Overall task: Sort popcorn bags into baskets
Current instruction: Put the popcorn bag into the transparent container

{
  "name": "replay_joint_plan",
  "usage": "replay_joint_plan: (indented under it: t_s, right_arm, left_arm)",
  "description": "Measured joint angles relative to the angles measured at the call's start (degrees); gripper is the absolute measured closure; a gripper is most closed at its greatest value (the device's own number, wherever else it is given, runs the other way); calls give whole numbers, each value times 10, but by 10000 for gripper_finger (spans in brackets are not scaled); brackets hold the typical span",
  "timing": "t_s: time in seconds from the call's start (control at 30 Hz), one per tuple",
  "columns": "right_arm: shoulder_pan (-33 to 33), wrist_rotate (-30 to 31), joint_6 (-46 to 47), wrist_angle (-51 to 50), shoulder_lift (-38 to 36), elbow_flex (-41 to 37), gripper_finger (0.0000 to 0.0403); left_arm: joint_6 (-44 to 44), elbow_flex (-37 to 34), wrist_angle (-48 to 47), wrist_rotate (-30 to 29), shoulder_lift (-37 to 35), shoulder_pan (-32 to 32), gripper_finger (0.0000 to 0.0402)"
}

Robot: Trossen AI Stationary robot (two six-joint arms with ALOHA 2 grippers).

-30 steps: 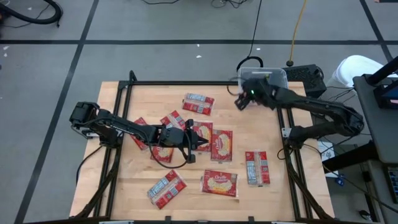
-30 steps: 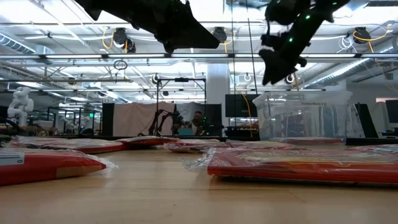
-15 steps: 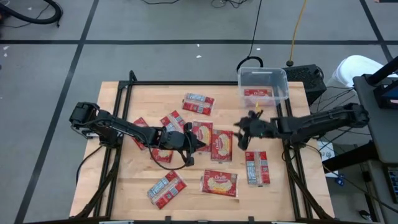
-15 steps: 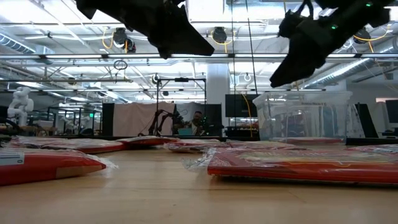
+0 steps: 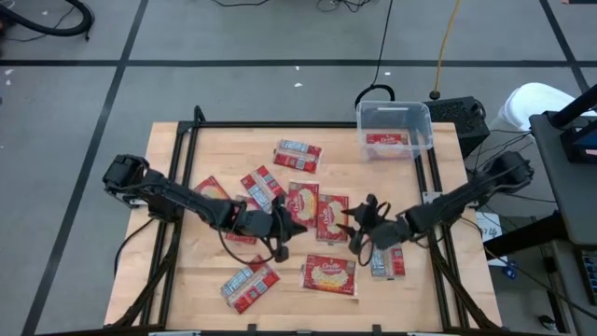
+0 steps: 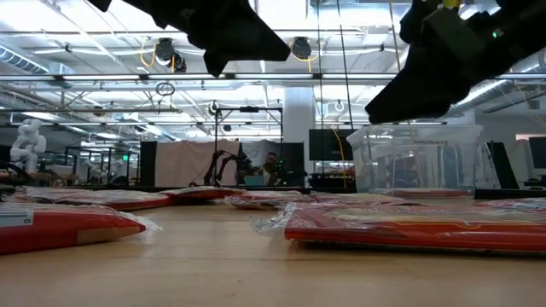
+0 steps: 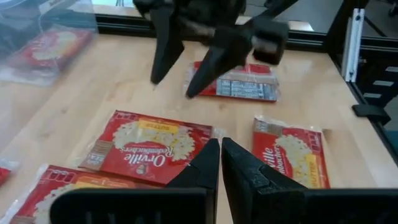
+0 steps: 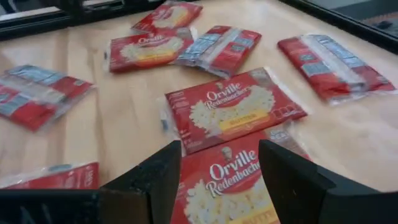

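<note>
At the centre of the high view: a pale wooden worktop (image 5: 196,280) with a smooth grain, edged by a dark metal frame.
Popcorn bags: flat rectangular red packets in glossy, crinkled film, scattered over the worktop's middle and lower part; some show a cream-yellow popcorn picture, others grey-white print.
Upper bag (image 5: 298,156): print side up, alone above the cluster.
Centre pair (image 5: 318,212): two picture-side packets lying side by side, edges touching.
Lower bags: one picture-side packet (image 5: 330,274) at lower centre, one print-side packet (image 5: 249,284) tilted at lower left.
Right bag (image 5: 384,262): print side up, partly covered by the right arm.
Basket (image 5: 394,117): clear plastic tub with rounded corners and a rim, at the worktop's upper right corner; a red packet (image 5: 385,140) lies flat inside.
Left end effector (image 5: 293,228): dark tapered fingers pressed together, holding nothing, raised over the left edge of the centre pair.
Right end effector (image 5: 354,229): dark blunt fingers half open, nothing between them, raised just right of the centre pair; its wrist view looks down on a picture-side packet (image 8: 236,111) between the fingers.
Low view: both arms hang above the packets, clear of the wood.
</note>
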Motion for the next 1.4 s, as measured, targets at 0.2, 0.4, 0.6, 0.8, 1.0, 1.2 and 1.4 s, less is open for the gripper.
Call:
replay_joint_plan:
  t_s: [0.2, 0.4, 0.6, 0.8, 1.0, 1.2, 1.4]
  right_arm:
    - [9, -33, -15, 8, 76, 0, 197]
    - [9, -48, -39, 4, 88, 0, 197]
    - [9, -74, -36, -3, 79, 0, 197]
    - [13, -116, 2, -18, 89, -2, 197]
    - [21, -122, 41, 11, 123, -3, 197]
    - [29, -124, 44, 101, 178, -2, 197]
    - [28, -149, 28, 188, 218, -2, 197]
  left_arm:
    - [-3, 0, -2, -5, 30, -10, 376]
    - [-15, 0, 27, -5, 76, -23, 376]
    - [-19, 0, 92, -20, 128, -35, 376]
    - [-20, 0, 92, -22, 158, -35, 376]
    - [-17, 0, 74, -39, 184, -8, 376]
    - [-55, 0, -26, -53, 190, 32, 376]
    - [-120, 2, -118, -80, 187, 56, 376]
